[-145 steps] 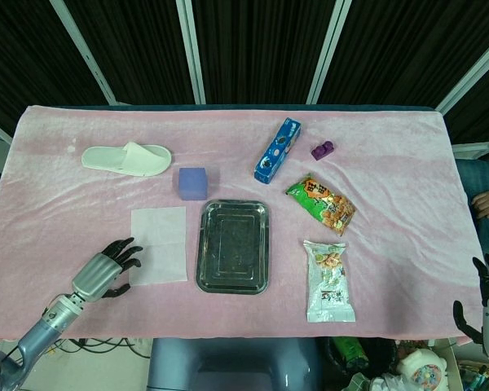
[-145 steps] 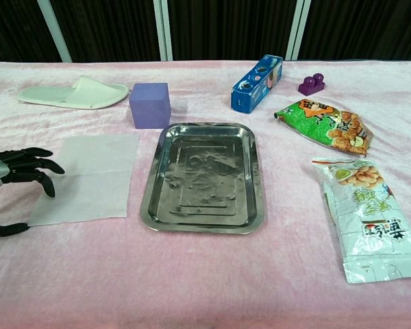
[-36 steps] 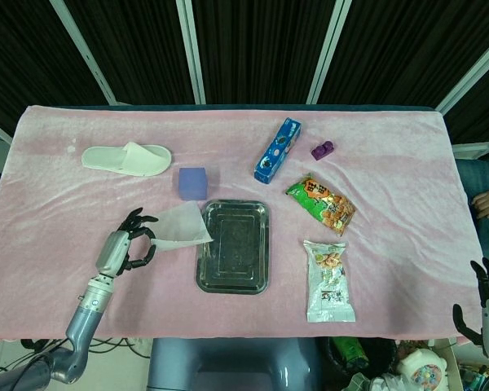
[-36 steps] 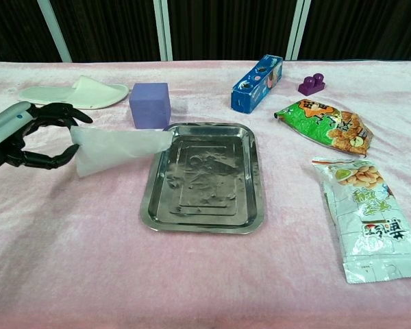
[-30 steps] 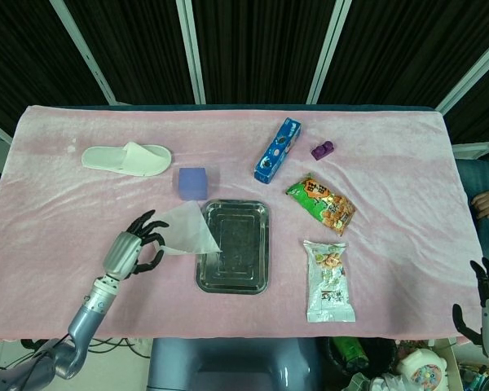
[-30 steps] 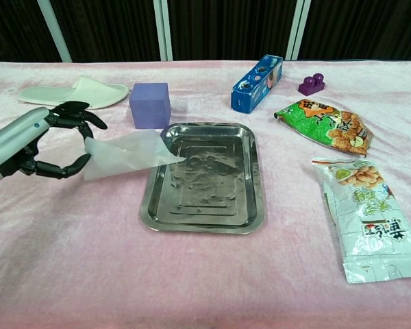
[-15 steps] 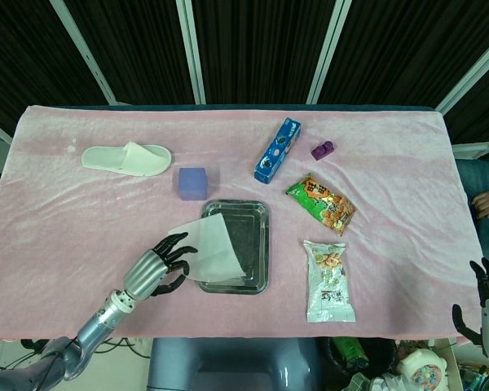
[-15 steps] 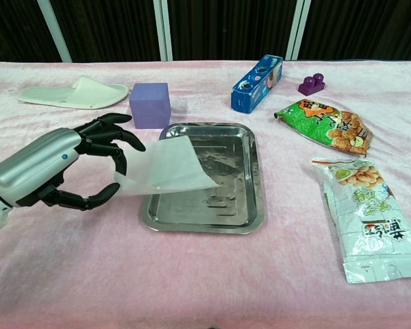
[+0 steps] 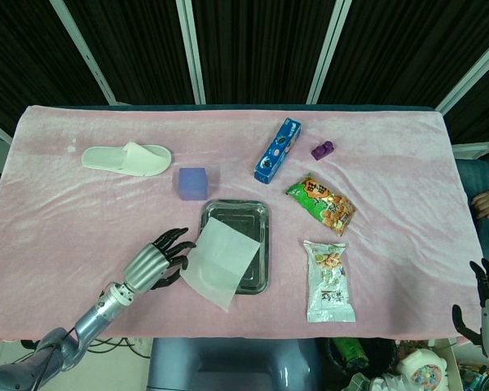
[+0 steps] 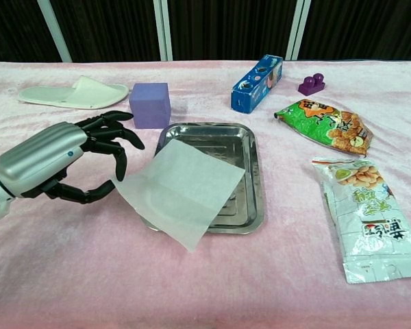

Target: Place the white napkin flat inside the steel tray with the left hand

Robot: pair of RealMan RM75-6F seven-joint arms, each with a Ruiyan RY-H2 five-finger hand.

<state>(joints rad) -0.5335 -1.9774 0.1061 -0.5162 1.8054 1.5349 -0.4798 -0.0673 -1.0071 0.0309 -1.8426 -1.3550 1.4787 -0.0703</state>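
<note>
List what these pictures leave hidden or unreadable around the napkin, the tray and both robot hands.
- Steel tray: its near-left part is covered by the white napkin in both views.
- Right robot hand: cut off by the head view's right edge, absent from the chest view.
- Blue box: print too small to read.

The left hand (image 10: 63,162) has a smooth silver shell over its back and slim black segmented fingers (image 10: 116,134). Behind it runs a blue-grey forearm (image 9: 80,329) with a silver wrist ring. The right hand (image 9: 482,303) is black-fingered too
</note>
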